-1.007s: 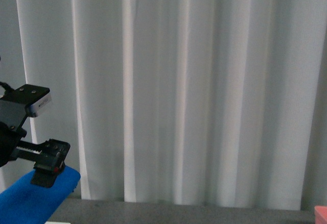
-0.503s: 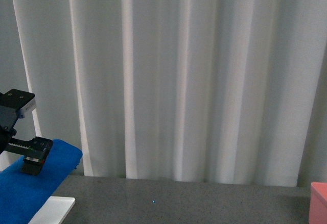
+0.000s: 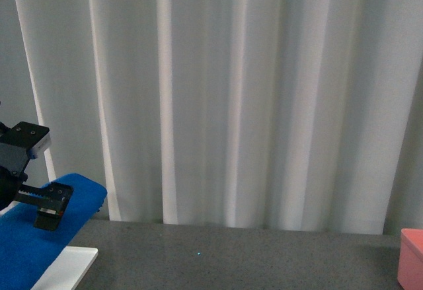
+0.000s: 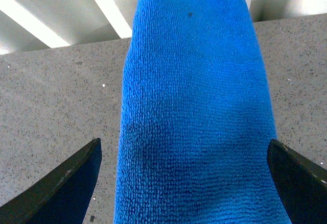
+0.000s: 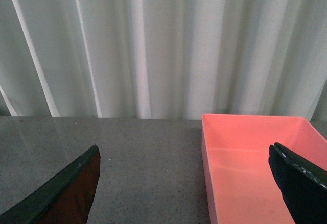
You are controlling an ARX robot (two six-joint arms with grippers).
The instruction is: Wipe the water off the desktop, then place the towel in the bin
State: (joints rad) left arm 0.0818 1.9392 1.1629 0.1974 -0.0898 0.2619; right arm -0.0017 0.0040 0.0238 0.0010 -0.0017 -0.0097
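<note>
Before a white curtain (image 3: 264, 105), over the grey desktop (image 3: 231, 263), the towel (image 4: 194, 122) runs between the spread, unclamped fingers of the left gripper (image 4: 184, 147), which should pinch it firmly and press flat before sweeping, while the right gripper (image 5: 184, 152), spread and empty, hangs near the bin (image 5: 255, 173)

This looks like a robot test bench in a lab, not anybody's home. A white pleated curtain (image 3: 264, 105) fills the whole back, from nine o'clock through twelve to three, closing off the room like a backdrop. Below it runs a plain grey speckled desktop (image 3: 231, 257). On it sit a pink bin (image 3: 411, 257) at four o'clock and a white tray (image 3: 69, 267) at seven, and the robot's black left arm (image 3: 16, 164) shows at nine.
</note>
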